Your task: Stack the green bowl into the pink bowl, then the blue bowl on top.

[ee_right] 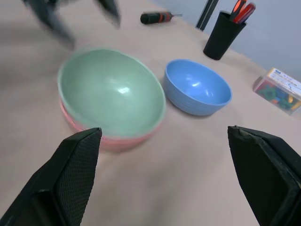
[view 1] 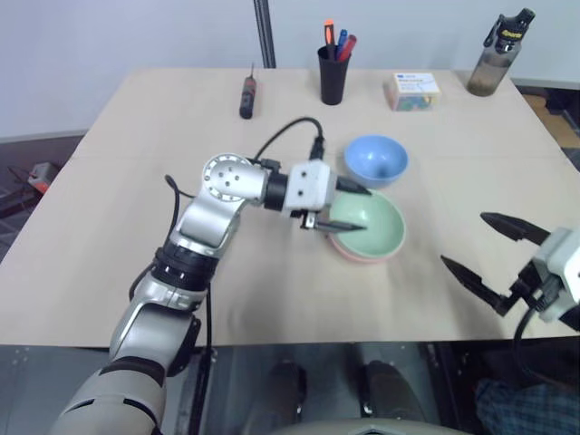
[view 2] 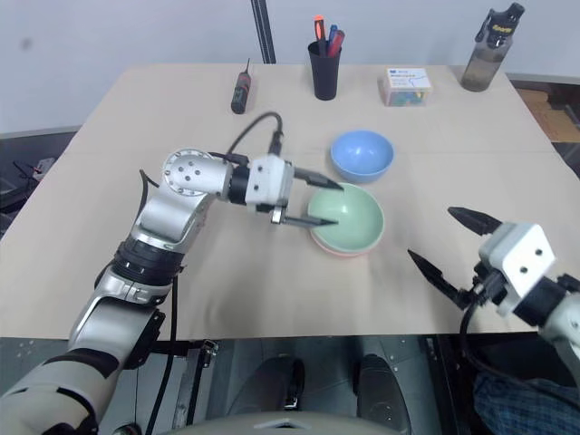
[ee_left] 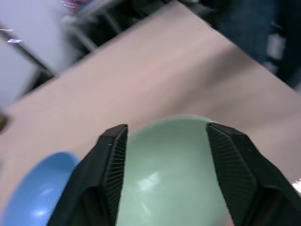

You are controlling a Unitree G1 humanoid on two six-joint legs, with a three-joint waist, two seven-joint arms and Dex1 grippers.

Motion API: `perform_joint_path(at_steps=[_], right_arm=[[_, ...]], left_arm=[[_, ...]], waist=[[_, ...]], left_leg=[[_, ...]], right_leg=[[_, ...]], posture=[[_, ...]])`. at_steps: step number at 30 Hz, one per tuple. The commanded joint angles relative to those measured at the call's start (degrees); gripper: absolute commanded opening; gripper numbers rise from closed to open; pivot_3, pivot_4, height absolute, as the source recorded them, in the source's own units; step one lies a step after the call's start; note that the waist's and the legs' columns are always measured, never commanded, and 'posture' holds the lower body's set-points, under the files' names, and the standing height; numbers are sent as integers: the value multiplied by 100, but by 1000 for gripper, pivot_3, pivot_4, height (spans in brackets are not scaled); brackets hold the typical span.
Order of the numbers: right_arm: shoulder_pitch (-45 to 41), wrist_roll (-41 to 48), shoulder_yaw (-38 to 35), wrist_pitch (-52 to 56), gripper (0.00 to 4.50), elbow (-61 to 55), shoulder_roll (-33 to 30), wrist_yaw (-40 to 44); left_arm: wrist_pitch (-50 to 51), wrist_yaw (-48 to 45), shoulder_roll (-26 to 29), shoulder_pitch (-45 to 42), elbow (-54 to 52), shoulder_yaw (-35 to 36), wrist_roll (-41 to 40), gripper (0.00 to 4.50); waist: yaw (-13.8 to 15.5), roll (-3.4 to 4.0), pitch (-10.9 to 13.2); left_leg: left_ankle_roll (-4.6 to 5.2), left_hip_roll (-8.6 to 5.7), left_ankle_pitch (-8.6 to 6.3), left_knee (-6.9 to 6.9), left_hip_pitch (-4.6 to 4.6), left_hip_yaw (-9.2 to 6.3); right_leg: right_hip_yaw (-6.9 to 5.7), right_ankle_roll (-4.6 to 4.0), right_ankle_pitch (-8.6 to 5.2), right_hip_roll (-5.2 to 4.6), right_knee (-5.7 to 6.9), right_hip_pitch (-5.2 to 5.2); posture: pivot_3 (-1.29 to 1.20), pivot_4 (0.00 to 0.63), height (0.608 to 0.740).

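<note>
While the green bowl (view 1: 367, 227) already sits nested in the pink bowl (ee_right: 106, 139), the left gripper (view 1: 343, 206) has its fingers parted around the green rim, gripping nothing. Just beyond it waits the blue bowl (view 1: 375, 159), not yet stacked. Off to the side, the right gripper (view 1: 488, 253) is wide open and empty.

The green bowl (view 1: 370, 225) sits nested in the pink bowl (ee_right: 106, 139) near the middle of the table (view 1: 136, 181). The blue bowl (view 1: 376, 160) stands just behind them, close beside. Along the far edge lie, from left to right, a screwdriver (view 1: 246, 94), a pen holder (view 1: 333, 75), a small box (view 1: 412, 91) and a bottle (view 1: 497, 56).
</note>
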Motion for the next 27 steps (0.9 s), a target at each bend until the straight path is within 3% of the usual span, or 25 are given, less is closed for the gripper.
perform_joint_path(at_steps=[1,2,3,4,5,7,11,18,21,27], right_arm=[[-1248,-1024,983,-741,4500,1574,-442,149],[-1717,-1375,1324,-1002,4500,2182,-506,152],[-2402,-1873,1803,-1461,4500,3037,-500,167],[-3021,-2292,2216,-1907,4500,3816,-452,173],[-3565,-2626,2556,-2321,4500,4517,-375,198],[-4542,-3155,3152,-3211,4500,5875,-160,304],[-5955,-3851,3902,-4628,4500,8037,286,407],[-7257,-4496,4500,-5783,4500,10260,1028,358],[-7521,-4625,4547,-5975,3738,10729,1186,283],[-7836,-4988,4675,-6281,1342,11131,1328,-29]], left_arm=[[833,505,352,308,-413,630,-251,2871],[1074,556,452,408,-454,749,-348,2871],[1670,266,633,598,-636,1039,-1052,2871],[1945,125,756,807,-814,1295,-1489,3406],[1961,174,846,1005,-966,1447,-1566,3525],[2069,764,849,1394,-1238,1776,-1522,4332],[2176,1059,1110,2305,-1840,2181,-1565,4332],[2849,1413,1451,3152,-2705,2759,-2121,4332],[3029,1590,1490,3315,-2939,2885,-2304,4371],[3026,1911,1467,3580,-3248,2972,-2345,4371]], waist=[[-54,3,0],[-70,2,0],[-122,3,0],[-148,6,3],[-172,6,4],[-165,4,10],[-131,8,12],[-150,6,14],[-146,6,14],[-150,6,14]], left_leg=[[-3,0,2,-1,4,12],[-7,-2,4,-2,4,11],[-9,1,5,-2,4,11],[-16,3,9,-3,8,15],[-17,11,10,-6,2,17],[-19,21,11,-9,2,28],[-21,27,11,-26,-14,31],[-22,8,12,-14,-43,16],[-31,17,16,-20,-32,15],[-35,16,19,-22,-30,17]], right_leg=[[12,0,0,4,0,-1],[11,0,0,2,2,-2],[11,0,0,2,2,-3],[14,0,0,4,1,-3],[15,0,0,0,2,-9],[22,0,0,0,-1,-17],[23,-1,0,-1,-11,-36],[10,-1,1,-22,-11,-53],[10,-2,1,-14,-6,-50],[14,-3,1,-13,-2,-50]], posture=[[0,150,740],[0,150,740],[0,150,740],[0,150,740],[0,150,740],[0,150,740],[0,150,740],[0,150,740],[0,150,740],[0,150,740]])
